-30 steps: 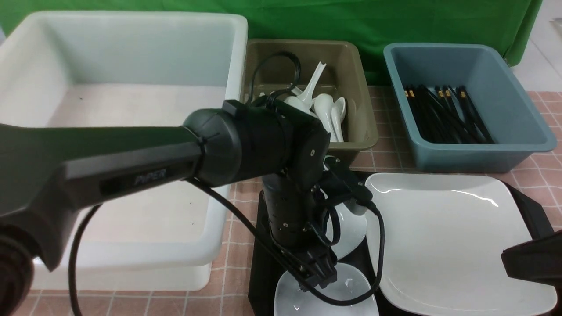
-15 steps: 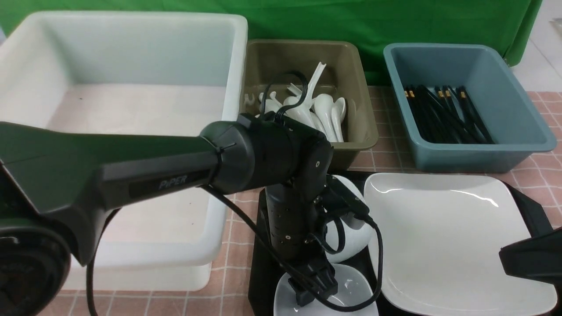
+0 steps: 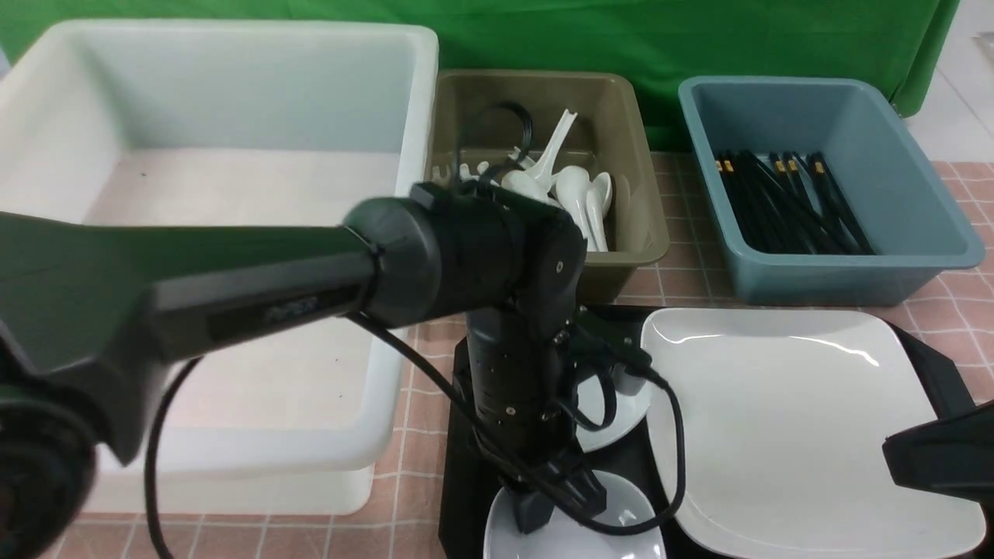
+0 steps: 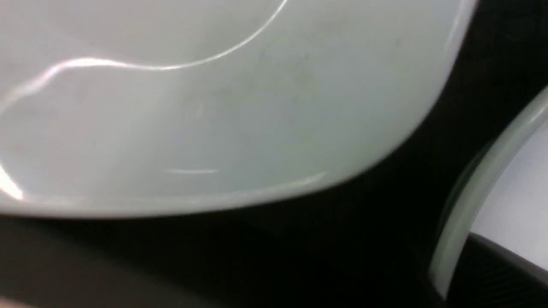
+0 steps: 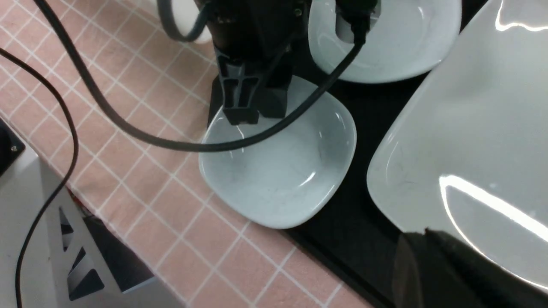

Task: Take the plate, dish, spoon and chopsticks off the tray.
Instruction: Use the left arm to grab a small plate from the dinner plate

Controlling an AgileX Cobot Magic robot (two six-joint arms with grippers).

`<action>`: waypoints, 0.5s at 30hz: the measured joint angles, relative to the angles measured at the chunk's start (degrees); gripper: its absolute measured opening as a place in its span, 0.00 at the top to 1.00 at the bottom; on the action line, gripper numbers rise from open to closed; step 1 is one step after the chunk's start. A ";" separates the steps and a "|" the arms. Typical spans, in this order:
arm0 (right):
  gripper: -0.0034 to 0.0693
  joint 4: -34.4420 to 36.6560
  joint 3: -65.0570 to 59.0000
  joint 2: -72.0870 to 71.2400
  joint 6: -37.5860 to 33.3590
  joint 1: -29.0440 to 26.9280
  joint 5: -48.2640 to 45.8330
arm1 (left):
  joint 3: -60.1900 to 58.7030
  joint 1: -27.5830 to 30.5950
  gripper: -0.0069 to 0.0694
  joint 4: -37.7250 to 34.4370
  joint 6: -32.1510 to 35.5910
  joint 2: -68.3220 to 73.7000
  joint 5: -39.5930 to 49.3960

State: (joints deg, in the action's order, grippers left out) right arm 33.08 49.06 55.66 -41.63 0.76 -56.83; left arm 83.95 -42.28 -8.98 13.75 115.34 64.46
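On the black tray (image 3: 464, 466) lie the large white plate (image 3: 792, 427) and two small white dishes. My left gripper (image 3: 555, 501) reaches down onto the near dish (image 3: 621, 528). In the right wrist view the left gripper (image 5: 257, 109) is still closing on the rim of that dish (image 5: 282, 171). The left wrist view shows a white rim (image 4: 466, 201) against one dark finger pad (image 4: 492, 273). My right gripper (image 3: 936, 458) hovers shut and empty over the plate's near right edge (image 5: 471, 128). Spoons (image 3: 578, 198) and chopsticks (image 3: 784, 202) lie in bins; none show on the tray.
A big white tub (image 3: 217, 233) stands left of the tray. Behind the tray are an olive bin (image 3: 637, 194) with the spoons and a blue bin (image 3: 916, 194) with the chopsticks. The second small dish (image 3: 621, 411) lies just behind the left wrist. Pink checked cloth covers the table.
My left gripper has sunk lower onto the near dish and its jaws have closed in on the rim. The right arm has stayed where it was.
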 joint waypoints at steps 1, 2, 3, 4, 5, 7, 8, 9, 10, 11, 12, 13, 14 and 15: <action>0.91 0.41 0.00 0.00 -0.69 0.00 -0.38 | 0.32 -0.06 0.82 -0.63 -0.74 -2.30 0.28; 0.91 0.42 0.00 0.00 -0.76 0.00 -0.59 | 0.38 -0.06 0.83 -0.73 -0.72 -2.59 0.28; 0.91 0.72 0.39 0.00 -1.35 0.00 -1.74 | 0.51 -0.19 0.87 -2.06 -0.87 -4.82 0.28; 0.91 0.78 0.77 0.00 -1.66 0.00 -2.37 | 0.57 -0.18 0.88 -2.97 -0.87 -6.12 0.28; 0.91 0.95 1.22 0.00 -2.10 0.00 -2.94 | 0.57 -0.19 0.89 -3.37 -0.87 -7.15 0.17; 0.91 1.45 2.78 0.00 -2.70 0.00 -4.10 | 0.61 -0.19 0.89 -4.47 -0.93 -9.39 -0.15; 0.91 1.64 3.71 0.00 -2.79 0.00 -4.25 | 0.61 -0.19 0.89 -4.78 -0.93 -10.57 -0.29; 0.91 1.92 4.94 0.00 -2.79 0.00 -4.37 | 0.61 -0.19 0.90 -5.08 -0.93 -12.16 -0.50; 0.91 1.99 5.82 0.00 -2.83 0.00 -4.45 | 0.61 -0.19 0.90 -5.27 -0.97 -12.63 -0.50; 0.91 2.07 6.73 0.00 -2.83 0.00 -4.51 | 0.69 -0.02 0.90 -5.84 -1.03 -13.73 -0.60; 0.91 2.07 8.22 0.00 -2.90 0.08 -4.51 | 0.96 0.44 0.90 -6.64 -1.10 -14.96 -0.52; 0.91 2.11 9.30 0.00 -3.00 0.23 -4.59 | 1.22 0.98 0.90 -7.39 -1.15 -15.77 -0.34; 0.91 2.11 10.48 0.00 -3.06 0.65 -4.59 | 1.80 1.95 0.90 -8.52 -1.15 -16.74 0.21; 0.91 2.11 12.06 0.11 -3.14 1.50 -4.59 | 2.32 3.02 0.90 -9.55 -1.08 -17.58 0.61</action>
State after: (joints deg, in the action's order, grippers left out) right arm 35.19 61.12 55.77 -44.77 2.26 -61.41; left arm 86.27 -39.26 -18.53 12.67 97.77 65.07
